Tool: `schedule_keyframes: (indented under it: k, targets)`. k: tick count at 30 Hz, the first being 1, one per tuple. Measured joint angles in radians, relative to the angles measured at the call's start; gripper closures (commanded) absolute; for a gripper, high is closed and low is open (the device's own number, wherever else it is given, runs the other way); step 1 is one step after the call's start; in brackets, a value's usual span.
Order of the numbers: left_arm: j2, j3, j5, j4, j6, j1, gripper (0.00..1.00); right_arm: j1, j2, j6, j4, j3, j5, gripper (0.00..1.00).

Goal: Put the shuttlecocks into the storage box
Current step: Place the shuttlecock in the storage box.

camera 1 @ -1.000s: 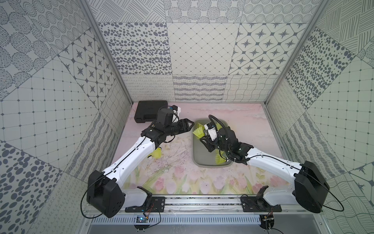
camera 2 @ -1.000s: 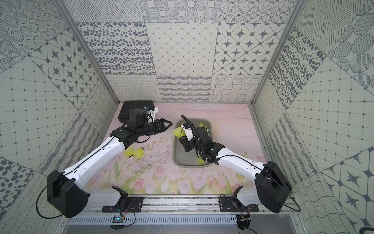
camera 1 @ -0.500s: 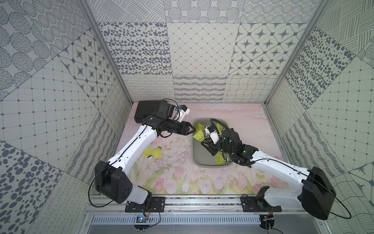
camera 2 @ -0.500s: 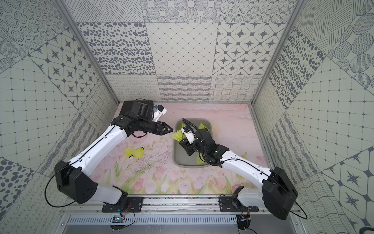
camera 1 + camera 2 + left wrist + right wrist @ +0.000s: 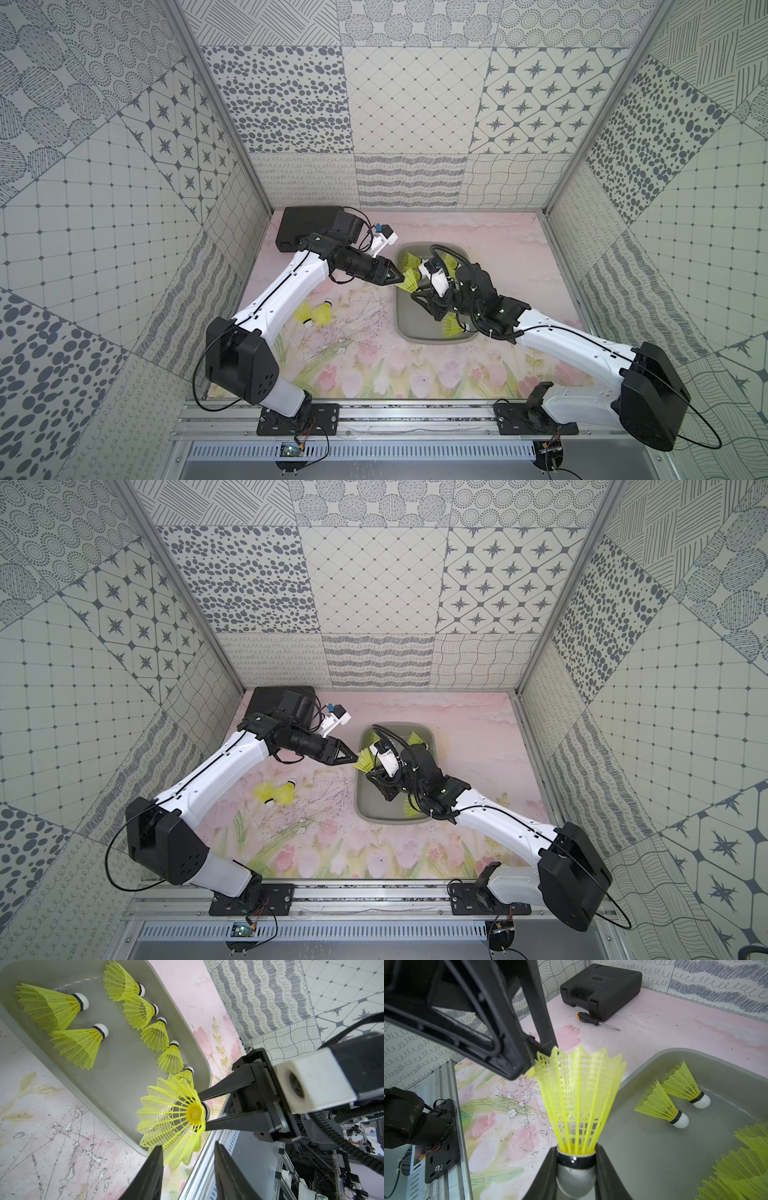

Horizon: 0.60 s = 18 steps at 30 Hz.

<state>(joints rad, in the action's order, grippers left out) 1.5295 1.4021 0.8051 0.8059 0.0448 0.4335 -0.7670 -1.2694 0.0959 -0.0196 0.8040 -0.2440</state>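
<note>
Shuttlecocks [image 5: 52, 1005]: neon yellow-green cone skirts of open plastic mesh, each ending in a white rounded cork tip with a black band; ten counted in all; seven lie on their sides inside the storage box [image 5: 116, 1076], a shallow grey plastic rectangular tray with rounded corners and low flared walls; five of these run in a line along one long wall, two lie apart nearer the other; two loose shuttlecocks [image 5: 305, 312] lie side by side on the pink floral table mat [image 5: 374, 374], well apart from the box and beside the left arm; the held shuttlecock [image 5: 579, 1095] is in the air over the box's rim on the side facing the left arm. The right gripper [image 5: 576, 1154] is clamped on its cork tip and black band, jaws tight on both sides, skirt pointing towards the left gripper [image 5: 187, 1145]; the left gripper's jaws stand partly apart astride the skirt's flared rim; one jaw touches the rim, the other stands clear; no grip there. One black hard plastic case [image 5: 600, 987] sits in the far corner; one orange-and-black-handled screwdriver [image 5: 591, 1020] lies just beside it.
</note>
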Motion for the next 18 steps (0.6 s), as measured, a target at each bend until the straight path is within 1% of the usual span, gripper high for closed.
schedule_keyframes:
  k: [8,12,14,18]
  targets:
    - [0.009,0.004,0.026,0.018,-0.017,0.008,0.69,0.0,-0.002,0.0,-0.001,0.0,-0.015,0.77]
    - [0.014,0.004,0.034,0.022,-0.024,0.011,0.77,0.0,-0.005,0.0,-0.007,0.0,-0.02,0.77]
    - [0.014,0.004,0.036,0.024,-0.026,0.011,0.76,0.0,-0.007,0.0,-0.007,0.0,-0.022,0.77]
    - [0.014,0.004,0.035,0.027,-0.029,0.011,0.68,0.0,-0.008,0.0,-0.009,0.0,-0.025,0.77]
